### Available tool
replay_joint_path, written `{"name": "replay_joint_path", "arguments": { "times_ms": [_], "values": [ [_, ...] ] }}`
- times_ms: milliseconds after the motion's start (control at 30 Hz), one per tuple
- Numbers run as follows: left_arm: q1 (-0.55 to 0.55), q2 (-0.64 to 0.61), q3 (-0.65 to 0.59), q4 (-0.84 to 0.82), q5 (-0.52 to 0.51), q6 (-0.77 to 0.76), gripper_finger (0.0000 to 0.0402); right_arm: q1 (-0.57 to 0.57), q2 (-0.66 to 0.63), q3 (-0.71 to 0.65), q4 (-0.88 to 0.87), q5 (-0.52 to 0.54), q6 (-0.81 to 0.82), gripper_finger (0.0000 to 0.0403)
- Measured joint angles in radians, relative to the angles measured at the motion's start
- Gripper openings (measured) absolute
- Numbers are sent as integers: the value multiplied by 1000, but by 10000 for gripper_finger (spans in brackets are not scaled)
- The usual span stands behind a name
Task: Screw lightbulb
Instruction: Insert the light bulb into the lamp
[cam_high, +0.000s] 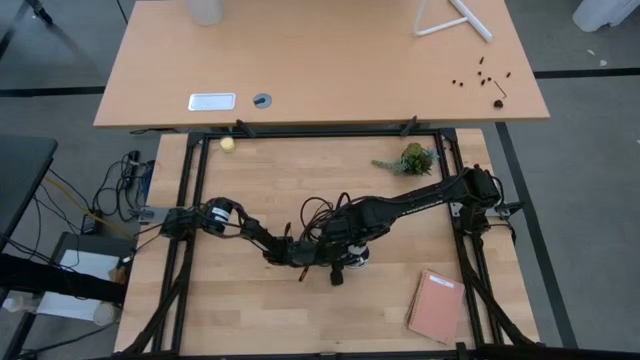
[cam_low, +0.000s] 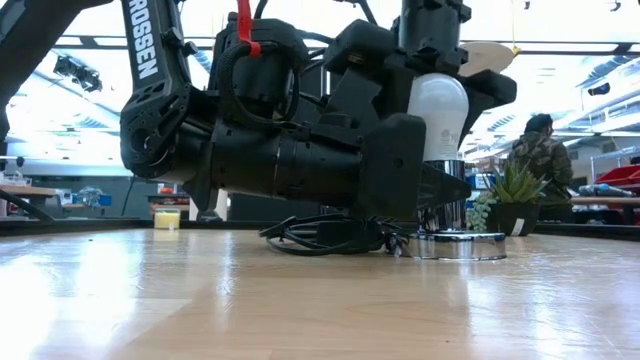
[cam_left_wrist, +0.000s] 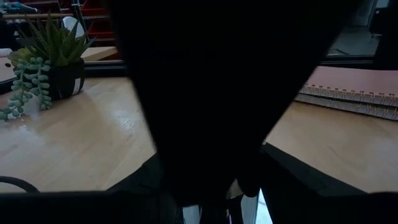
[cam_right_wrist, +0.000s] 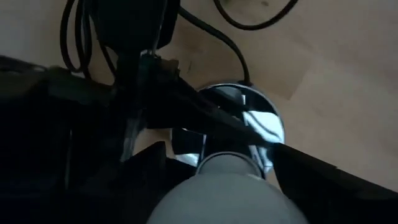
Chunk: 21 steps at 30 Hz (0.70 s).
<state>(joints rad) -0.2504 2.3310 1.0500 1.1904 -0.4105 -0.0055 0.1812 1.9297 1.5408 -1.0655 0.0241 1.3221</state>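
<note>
The white lightbulb (cam_low: 438, 120) stands upright in a silver socket whose round disc (cam_low: 460, 245) rests flat on the wooden table, right of centre. My right gripper (cam_low: 438, 88) comes down from above and is shut on the bulb's upper half (cam_right_wrist: 230, 193), hiding its top. My left gripper (cam_low: 415, 185) lies level just above the table. It reaches in from the table's left and is shut on the socket's neck below the bulb. In the high view both grippers (cam_high: 340, 250) meet at mid-table. The socket's black cord (cam_low: 320, 238) lies coiled behind the left gripper. My left gripper has the socket by its neck above the disc (cam_right_wrist: 208, 146), coming in level from the table's left with a finger on either side. Its own body hides the exact spot in the low view. The disc sits flat on the table. My right gripper pinches the bulb's round upper part (cam_low: 440, 100) between its two fingers, pointing straight down. The bulb stands upright in the socket.
A small potted plant (cam_high: 410, 160) stands toward the far right, a pink spiral notebook (cam_high: 437, 305) lies near the right front, and a small yellow candle (cam_high: 228, 143) sits at the far left. A person (cam_low: 540, 150) sits in the room behind.
</note>
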Motion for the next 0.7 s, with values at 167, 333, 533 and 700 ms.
{"name": "replay_joint_path", "arguments": {
  "times_ms": [167, 333, 533, 700],
  "values": [
    [-1, 0, -1, 2, -7, 4, 184, -5, 6, 39, -62, 2, -170, 336],
    [0, 0, 0, 1, -2, 3, 184, -19, 7, 61, -78, -49, -363, 366],
    [1, 0, 0, 0, -4, 2, 184, -37, 6, 62, -71, -144, -567, 384],
    [1, 0, 0, -3, -4, 2, 184, -40, 5, 62, -82, -245, -790, 386]
  ]
}}
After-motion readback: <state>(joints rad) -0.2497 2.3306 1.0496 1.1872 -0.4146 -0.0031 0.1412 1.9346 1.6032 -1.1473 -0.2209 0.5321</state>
